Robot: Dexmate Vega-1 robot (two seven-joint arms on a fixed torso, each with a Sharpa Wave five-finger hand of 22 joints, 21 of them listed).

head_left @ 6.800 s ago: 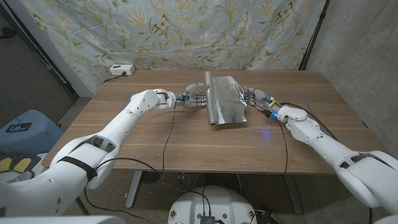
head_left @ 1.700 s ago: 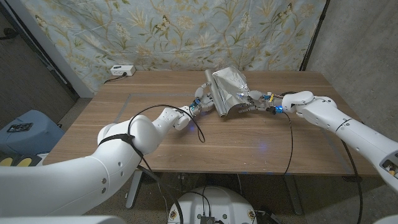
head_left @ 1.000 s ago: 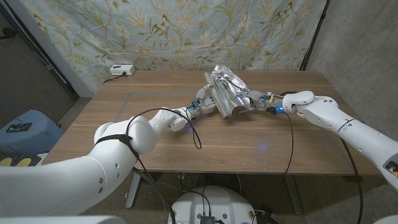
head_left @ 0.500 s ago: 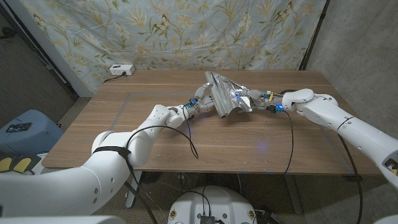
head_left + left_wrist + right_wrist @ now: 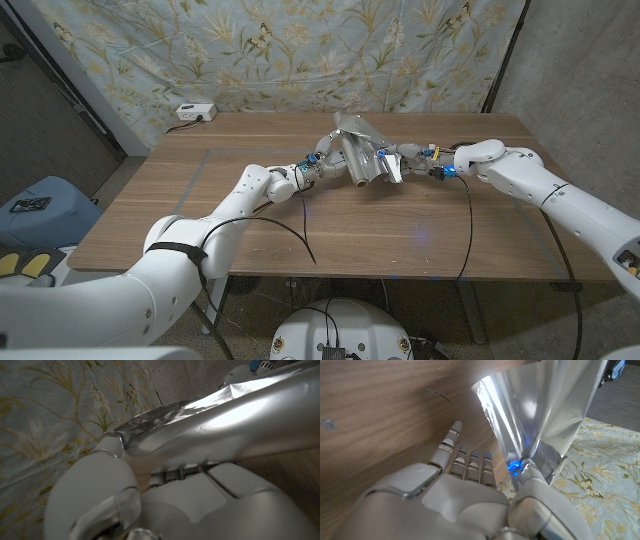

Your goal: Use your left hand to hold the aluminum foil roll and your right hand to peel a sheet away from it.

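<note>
- Left hand [image 5: 318, 163] wrapped round the aluminum foil roll [image 5: 352, 162], gripping it near the middle of the wooden table [image 5: 200, 200], toward the far side.
- From the left wrist, roll [image 5: 240, 425] pressed right up against the left hand [image 5: 200, 505], a blue light glinting at the roll's end.
- Roll tilted across the table, near end pointing toward the front edge.
- Right hand [image 5: 400, 160] just beside the roll, pinching the loose foil sheet [image 5: 372, 150] at a corner.
- Sheet [image 5: 540, 410] pulled up into a taut, creased fan, narrowing down to the pinch at the right hand [image 5: 470, 490]; remaining fingers [image 5: 470, 467] stretched straight and together.
- Sheet joined to the roll along one edge, lifted off the wood.
- White power strip [image 5: 196, 112] at the far left corner of the table.
- Floral curtain [image 5: 300, 50] hanging behind.
</note>
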